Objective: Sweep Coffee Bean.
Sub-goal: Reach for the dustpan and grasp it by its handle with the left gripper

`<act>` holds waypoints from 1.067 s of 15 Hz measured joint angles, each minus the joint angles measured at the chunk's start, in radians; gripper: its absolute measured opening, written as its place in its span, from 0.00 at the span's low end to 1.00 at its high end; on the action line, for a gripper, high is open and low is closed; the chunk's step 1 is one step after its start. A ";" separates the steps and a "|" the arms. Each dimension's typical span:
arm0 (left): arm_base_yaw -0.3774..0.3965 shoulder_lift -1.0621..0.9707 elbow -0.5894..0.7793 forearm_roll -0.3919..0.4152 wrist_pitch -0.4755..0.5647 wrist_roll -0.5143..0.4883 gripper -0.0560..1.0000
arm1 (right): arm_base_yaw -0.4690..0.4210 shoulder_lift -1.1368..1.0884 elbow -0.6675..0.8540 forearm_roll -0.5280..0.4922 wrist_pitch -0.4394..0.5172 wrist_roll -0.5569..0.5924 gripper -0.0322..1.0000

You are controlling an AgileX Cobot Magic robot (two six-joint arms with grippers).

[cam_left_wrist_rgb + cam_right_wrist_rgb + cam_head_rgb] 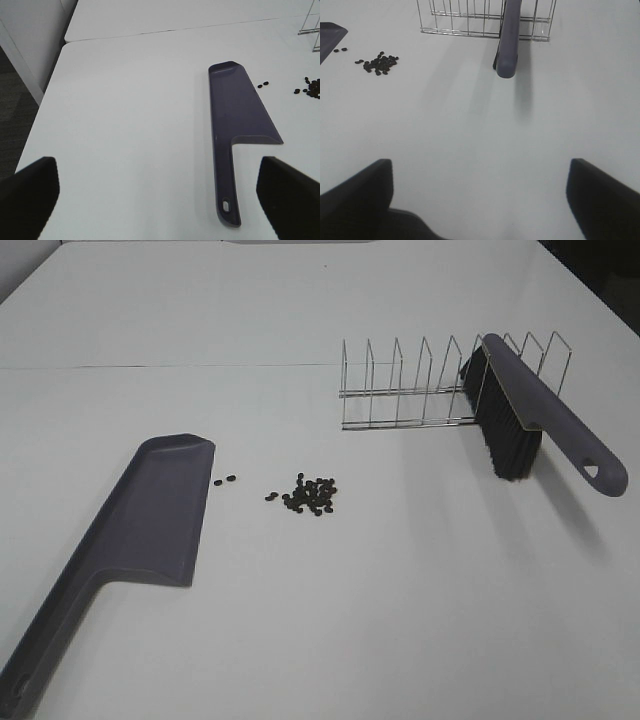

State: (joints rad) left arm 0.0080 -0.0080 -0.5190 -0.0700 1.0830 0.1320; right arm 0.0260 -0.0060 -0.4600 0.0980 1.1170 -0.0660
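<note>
Dustpan [150, 510] lies flat on the desk [400, 620]; coffee beans [310, 496], light, hard, apt to roll, cluster near its lip. Rightward, the brush [515, 430] leans in a rack [400, 390]: grip its handle. Empty and wide open: left end effector [160, 200], right end effector [480, 200].

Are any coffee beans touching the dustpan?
Apart. The left wrist view shows bare table between the dustpan and the two nearest coffee beans; the rest lie farther off.
</note>
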 joint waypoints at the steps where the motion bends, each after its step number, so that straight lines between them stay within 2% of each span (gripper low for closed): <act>1: 0.000 0.000 0.000 0.000 0.000 0.000 0.99 | 0.000 0.000 0.000 0.000 0.000 0.017 0.89; 2: 0.000 0.000 0.000 0.000 0.000 0.000 0.99 | 0.000 0.000 0.000 -0.001 0.000 0.045 0.94; 4: 0.000 0.000 0.000 0.000 0.000 0.000 0.99 | 0.000 0.000 0.000 -0.004 0.000 0.058 0.98; 10: 0.000 0.000 0.000 -0.001 0.000 0.000 0.99 | 0.000 0.000 0.000 -0.004 0.000 -0.018 0.98; 16: 0.000 0.000 0.000 -0.001 0.000 -0.038 0.99 | 0.000 0.000 0.000 -0.004 0.000 -0.027 0.98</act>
State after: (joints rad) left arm 0.0080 -0.0080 -0.5190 -0.0710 1.0830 0.0940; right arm 0.0260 -0.0060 -0.4600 0.0940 1.1170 -0.0930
